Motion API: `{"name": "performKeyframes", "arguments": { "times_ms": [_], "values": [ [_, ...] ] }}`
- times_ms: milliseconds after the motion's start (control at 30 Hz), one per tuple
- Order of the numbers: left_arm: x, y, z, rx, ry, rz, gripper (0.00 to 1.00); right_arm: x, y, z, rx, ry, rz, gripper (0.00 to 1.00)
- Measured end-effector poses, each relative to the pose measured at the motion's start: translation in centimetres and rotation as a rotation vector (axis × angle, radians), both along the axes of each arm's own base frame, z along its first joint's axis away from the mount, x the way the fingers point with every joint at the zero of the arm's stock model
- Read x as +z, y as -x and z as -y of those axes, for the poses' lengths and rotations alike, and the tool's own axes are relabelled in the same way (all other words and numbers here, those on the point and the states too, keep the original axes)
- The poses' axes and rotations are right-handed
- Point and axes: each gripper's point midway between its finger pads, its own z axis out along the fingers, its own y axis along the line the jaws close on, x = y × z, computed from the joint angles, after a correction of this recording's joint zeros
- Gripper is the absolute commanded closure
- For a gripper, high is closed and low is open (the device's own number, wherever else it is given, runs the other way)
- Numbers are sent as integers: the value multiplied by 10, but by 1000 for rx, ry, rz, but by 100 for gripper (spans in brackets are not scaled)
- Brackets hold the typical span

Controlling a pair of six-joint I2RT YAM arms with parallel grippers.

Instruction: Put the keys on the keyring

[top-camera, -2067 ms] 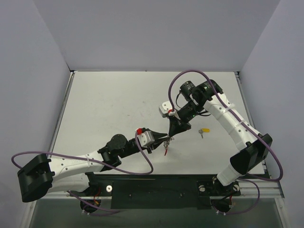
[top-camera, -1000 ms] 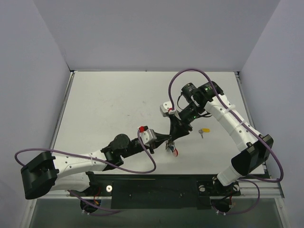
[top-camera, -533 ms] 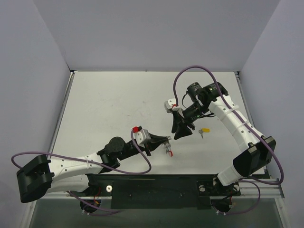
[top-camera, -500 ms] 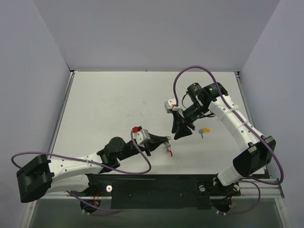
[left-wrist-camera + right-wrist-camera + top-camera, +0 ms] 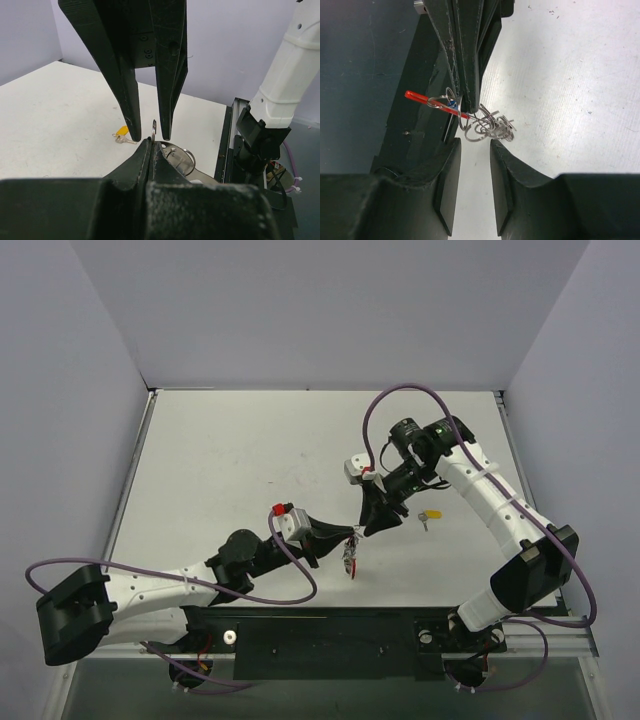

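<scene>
So in the left wrist view the left end effector (image 5: pixel 151 146) was clenched tight, fingers pressed together with no gap. It was grasping the keyring (image 5: pixel 431 102) right at its tip. From the right wrist cam you could see the red part sticking out to the left of those fingers, and a tangle of silvery loops hanging just below and to the right. There was a tiny bit of blue tucked in next to the red, but it was too small to tell what it was.

The right end effector (image 5: pixel 475 142) was released, jaws apart with bare worktop (image 5: pixel 230 460) showing through the gap. It sat just beside the keyring bundle, not gripping anything. In the left wrist view one small silvery loop stood up between its two fingertips, and I couldn't tell if it actually touched either one.

In the overhead view both end effectors met a bit right of centre. One yellow key (image 5: pixel 431 513) was lying flat on the worktop, off to the right of them.
</scene>
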Motion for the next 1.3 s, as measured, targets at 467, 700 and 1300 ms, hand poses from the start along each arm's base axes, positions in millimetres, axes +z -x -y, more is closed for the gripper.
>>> {"name": "performKeyframes", "arguments": {
  "times_ms": [467,700,1300],
  "values": [
    [-3,-1,4,-4,8,-19,100,2,7,-4,38,-22,3,78],
    [-7,-1,4,-4,1,-23,100,3,9,-3,44,-23,4,82],
    [-9,-1,6,-9,5,-32,100,3,10,-5,59,-30,13,100]
  ]
}}
